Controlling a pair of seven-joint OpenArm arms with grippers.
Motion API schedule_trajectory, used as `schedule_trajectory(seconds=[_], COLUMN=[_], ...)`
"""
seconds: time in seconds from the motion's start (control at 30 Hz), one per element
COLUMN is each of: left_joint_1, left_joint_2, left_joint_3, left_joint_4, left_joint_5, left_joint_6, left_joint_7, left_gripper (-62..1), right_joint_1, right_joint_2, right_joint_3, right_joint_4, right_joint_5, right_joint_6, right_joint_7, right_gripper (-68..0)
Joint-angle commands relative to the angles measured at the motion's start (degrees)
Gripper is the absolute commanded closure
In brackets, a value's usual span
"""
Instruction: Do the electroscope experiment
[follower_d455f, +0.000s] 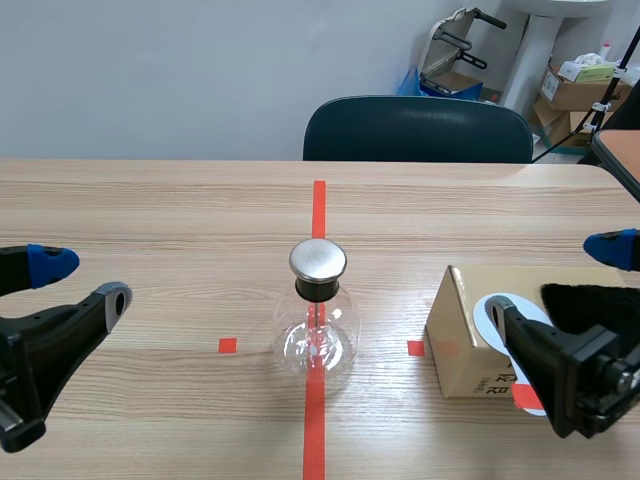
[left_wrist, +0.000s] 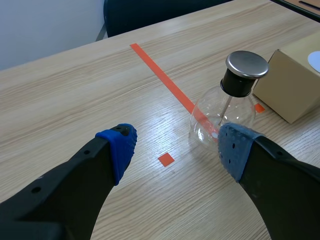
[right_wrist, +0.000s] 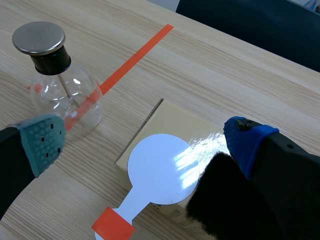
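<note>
A pale wood-grain table (follower_d455f: 150, 220) fills my feed, and at its middle, upright on the long orange tape line, stands the electroscope: a round clear glass flask (follower_d455f: 317, 330) with a black stopper and a flat brushed-metal cap (follower_d455f: 318, 259). A thin rod hangs down inside it from the stopper. Beyond the flask a dark teal chair (follower_d455f: 418, 130) is pushed in at the far edge. To the flask's right, near but not touching, sits a tan cardboard box (follower_d455f: 458, 350); a white round paddle (right_wrist: 162, 167) with an orange-red taped handle lies flat on its top. A black fuzzy piece (right_wrist: 225, 202) lies beside the paddle; it may be fur or cloth, I cannot tell. My left gripper (left_wrist: 177, 145) hangs left of the flask, fingers partly open on nothing. My right gripper (right_wrist: 146, 137) is over the box, right of the flask, likewise released.
</note>
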Motion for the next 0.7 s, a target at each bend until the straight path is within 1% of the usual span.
schedule_trajectory(seconds=[0.0,0.4,0.53,0.67], left_joint_1=[0.15,0.15,0.15,0.15], left_joint_2=[-0.81,-0.81,-0.81,-0.81], left_joint_3=[-0.26,-0.26,-0.26,-0.26], left_joint_4=[0.92,0.92,0.92,0.92], left_joint_5=[-0.2,-0.17,-0.17,-0.17], left_joint_6=[-0.15,-0.15,-0.15,-0.15], left_joint_7=[-0.31,-0.15,-0.15,-0.15], left_gripper=[-37.5,-37.5,-37.5,-37.5], right_joint_1=[0.63,0.66,0.66,0.63], right_joint_2=[0.09,0.09,0.11,0.09], right_joint_3=[0.11,0.13,0.15,0.11], right_joint_4=[0.94,0.94,0.94,0.94], right_joint_5=[-0.66,-1.01,-3.3,-3.28], right_joint_6=[-0.17,-0.44,-0.44,-0.37], right_joint_7=[-1.27,-0.66,-0.68,-0.5], right_gripper=[-67.9,-67.9,-67.9,-67.9])
